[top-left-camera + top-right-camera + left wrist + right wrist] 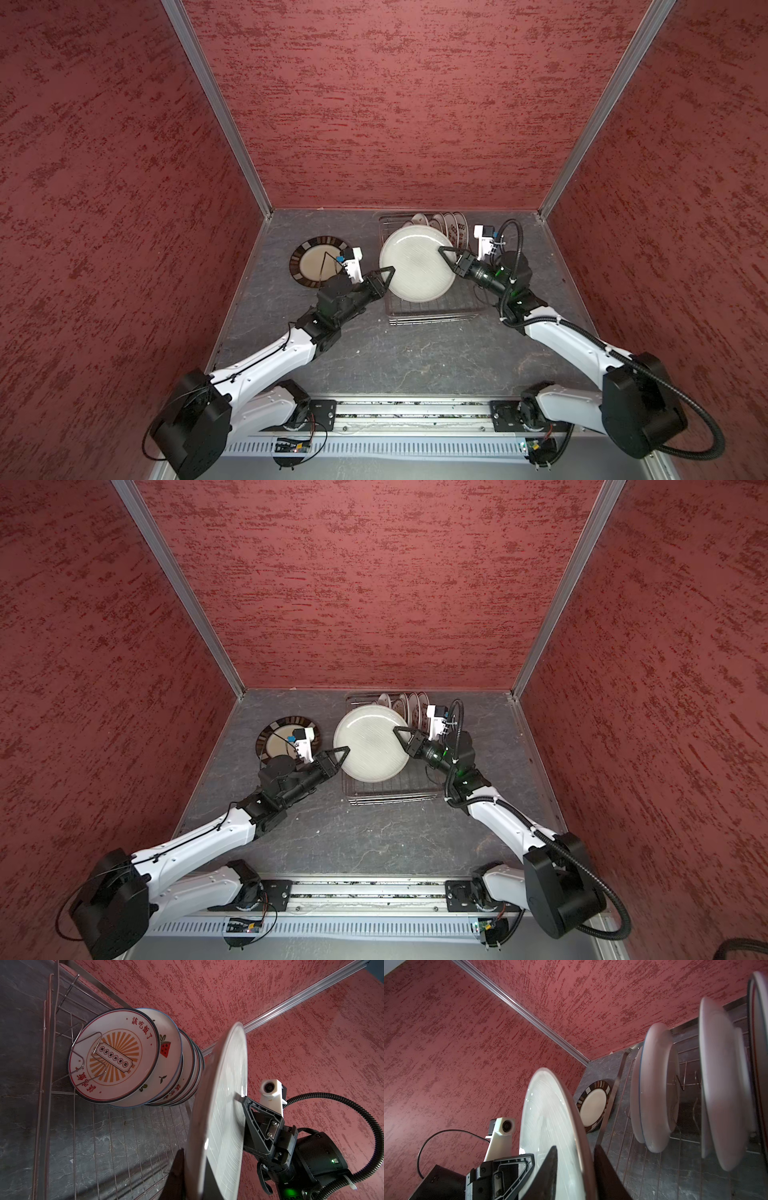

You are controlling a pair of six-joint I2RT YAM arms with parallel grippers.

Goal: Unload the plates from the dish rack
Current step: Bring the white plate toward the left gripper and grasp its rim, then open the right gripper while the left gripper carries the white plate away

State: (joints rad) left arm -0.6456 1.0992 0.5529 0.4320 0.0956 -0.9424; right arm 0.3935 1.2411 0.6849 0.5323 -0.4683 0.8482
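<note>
The left fingers are clamped tight onto the rim of the plain plate, at the edge that pokes out past the left side of the dish rack. The right fingers are set one on each face of the opposite rim, over the middle of the dish rack. That rim isn't actually being squeezed, just straddled by the opening fingers, tbh. So the plain plate is held up by the left arm, above the bare front half of the dish rack.

A row of printed plates is stood on edge in the prongs at the back of the dish rack. The orange sunburst one is found at the left end, with a watermelon one right behind it. A dark-rimmed plate is laid flat on the worktop, left of the dish rack.

The worktop is a dark grey marbled slab. It's boxed in behind and to both sides of the dish rack by mottled red walls, which are joined with aluminium strips.
</note>
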